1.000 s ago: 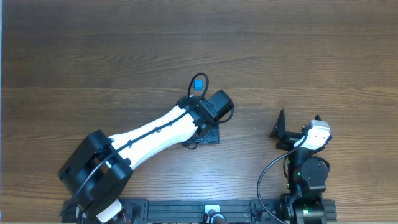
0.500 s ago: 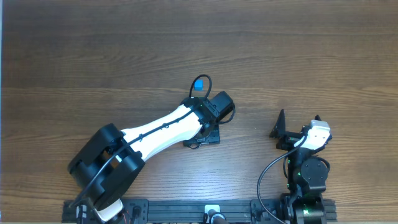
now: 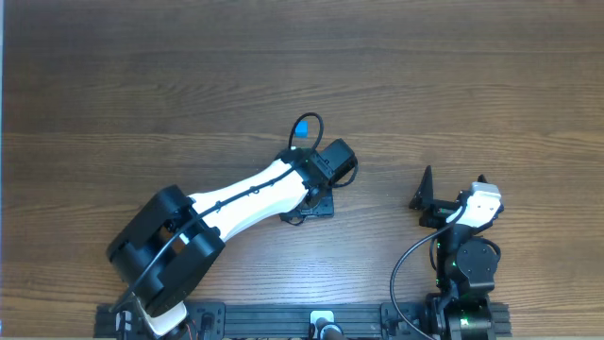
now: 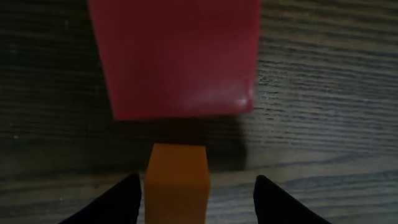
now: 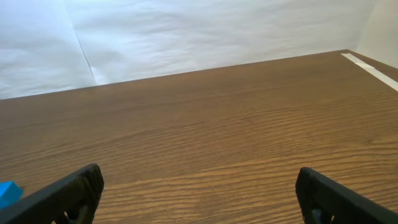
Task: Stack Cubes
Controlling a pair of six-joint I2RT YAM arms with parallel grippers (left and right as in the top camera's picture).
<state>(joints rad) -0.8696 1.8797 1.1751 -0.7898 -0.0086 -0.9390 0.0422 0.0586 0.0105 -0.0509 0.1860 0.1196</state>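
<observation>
— Wood-grain worktop (image 3: 142,76), pale wall behind it. Where's the orange cube (image 4: 176,180)?

— On the worktop, between the fingers of the left gripper (image 4: 196,183). They stand apart, one finger just beside the orange cube and the other with a clear gap. Nothing is clamped.

— And the others?

— A red cube (image 4: 180,56) lies just past the orange cube with a strip of shadow between them. I can't tell whether they touch. From above, the left arm's wrist covers the orange cube, and the blue cube (image 3: 301,127) sits just beyond that wrist, so I'd take it to be near.

— The right gripper (image 3: 451,189)?

— Well apart from the orange cube, off by its own base, fingers spread wide, holding nothing.

— So which step?

— I'd judge it's the grasp of the orange cube, early in the stacking. The cube sits off-centre in the gap, so the next move calls for closing squarely on its side faces. Then it needs a straight lift, a carry over the red cube, and a flat, aligned set-down. A skewed close could nudge it into the red cube.
</observation>
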